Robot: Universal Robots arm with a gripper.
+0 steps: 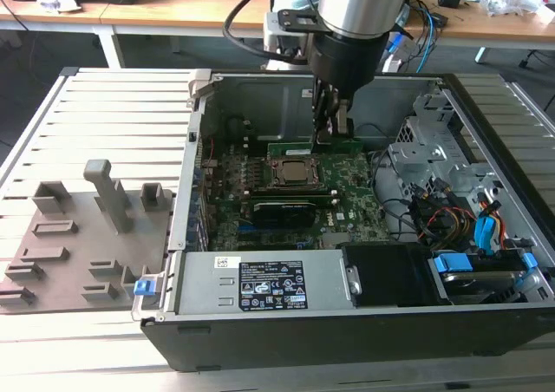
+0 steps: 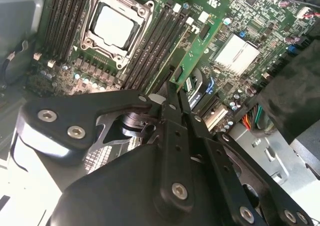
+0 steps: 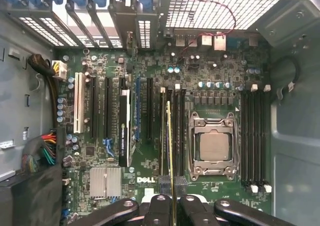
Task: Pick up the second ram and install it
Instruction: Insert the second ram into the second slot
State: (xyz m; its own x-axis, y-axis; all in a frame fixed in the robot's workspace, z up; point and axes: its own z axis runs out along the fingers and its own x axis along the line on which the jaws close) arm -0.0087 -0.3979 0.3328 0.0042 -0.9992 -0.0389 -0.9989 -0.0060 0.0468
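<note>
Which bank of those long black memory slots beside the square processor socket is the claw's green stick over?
The bank between the socket and the black expansion card. The second ram, edge-on in the claw, hangs over it.

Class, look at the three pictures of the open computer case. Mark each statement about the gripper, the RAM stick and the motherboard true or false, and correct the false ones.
1. The gripper holds the RAM stick. True.
2. The RAM stick lies flat on the grey tray outside the case. False: it is inside the case, edge-on above the motherboard, over the slots beside the CPU socket.
3. The CPU socket is covered by a large cooler. False: the socket is bare, with its metal frame showing.
4. The case lies on its side with its side panel off. True.
</note>
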